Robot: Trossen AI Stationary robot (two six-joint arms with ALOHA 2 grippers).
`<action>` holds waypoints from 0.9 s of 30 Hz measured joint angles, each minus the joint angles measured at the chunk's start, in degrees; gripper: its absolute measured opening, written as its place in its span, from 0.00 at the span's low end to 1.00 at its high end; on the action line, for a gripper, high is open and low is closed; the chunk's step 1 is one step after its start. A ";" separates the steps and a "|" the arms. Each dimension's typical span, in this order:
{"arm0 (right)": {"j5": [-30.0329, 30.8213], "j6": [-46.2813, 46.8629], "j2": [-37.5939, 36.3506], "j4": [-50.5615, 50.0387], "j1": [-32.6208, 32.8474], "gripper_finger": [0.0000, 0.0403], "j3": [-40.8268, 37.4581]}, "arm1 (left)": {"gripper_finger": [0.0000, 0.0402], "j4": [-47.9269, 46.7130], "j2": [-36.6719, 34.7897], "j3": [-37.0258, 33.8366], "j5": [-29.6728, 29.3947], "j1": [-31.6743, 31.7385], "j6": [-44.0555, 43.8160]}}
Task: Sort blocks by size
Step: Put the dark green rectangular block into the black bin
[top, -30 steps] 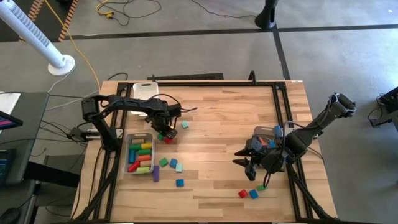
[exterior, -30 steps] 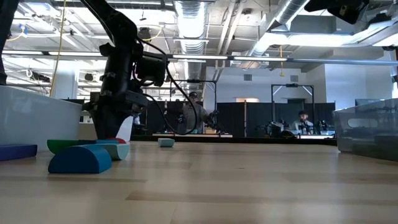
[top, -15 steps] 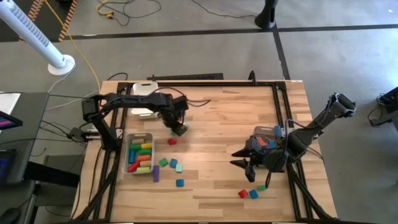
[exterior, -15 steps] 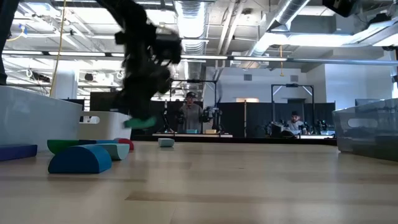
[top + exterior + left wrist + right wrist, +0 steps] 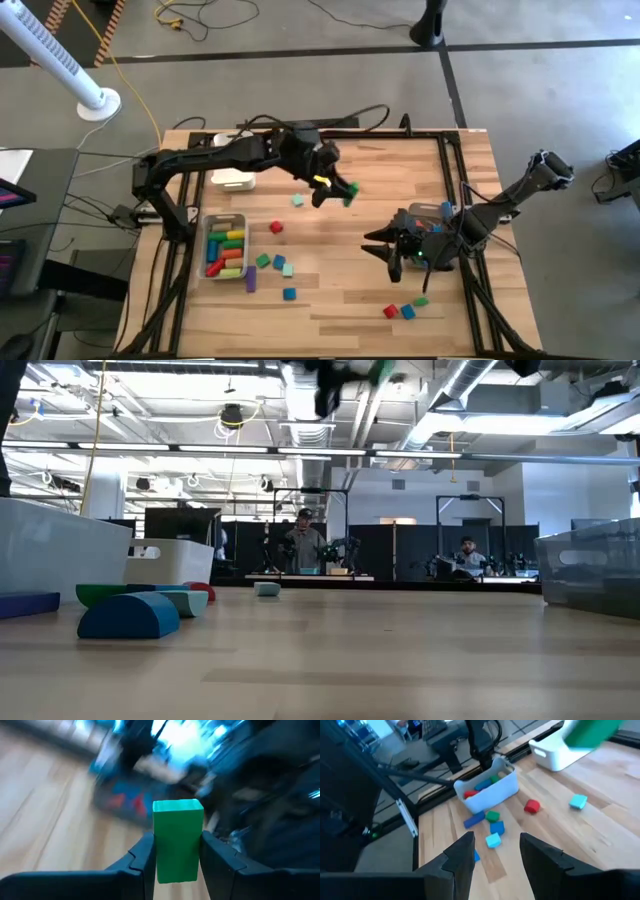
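The left arm stretches out across the middle of the tabletop, its end effector (image 5: 340, 190) raised high with fingers (image 5: 142, 857) clamped. The right arm reaches in from the right edge, its end effector (image 5: 385, 253) parted, fingers (image 5: 462, 852) spread.

Green block (image 5: 177, 840) upright, pinched in left gripper (image 5: 335, 190) above table; red block (image 5: 276, 228), teal block (image 5: 297, 200) on wood, more in bin.

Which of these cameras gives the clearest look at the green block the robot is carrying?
The left wrist view: the green block stands large at the frame's centre, clamped between the left gripper fingers. The high view shows it small, over the table's middle. The low view catches a blurred green bit at its top edge; the right wrist view clips it at a corner.
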 joint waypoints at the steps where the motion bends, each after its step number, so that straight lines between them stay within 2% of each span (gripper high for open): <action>1: 0.11 -0.22 0.00 0.56 -0.47 0.46 0.00 | 0.29 2.53 0.00 0.63 0.34 -0.53 -0.03; 5: 2.60 -1.43 0.00 3.58 -1.83 0.46 0.00 | 0.29 10.98 0.00 1.84 1.86 -2.21 -0.46; 8: 3.90 -4.58 0.00 7.68 -2.53 0.48 0.00 | 0.29 13.28 0.00 2.13 2.70 -2.90 -0.77; 17: 4.90 -9.42 0.00 14.71 -4.35 0.65 0.00 | 0.29 13.69 0.00 2.13 6.31 -4.35 -0.18; 27: 2.58 -15.51 0.00 22.06 -4.72 0.67 0.00 | 0.29 15.59 0.00 2.13 5.98 -5.96 0.90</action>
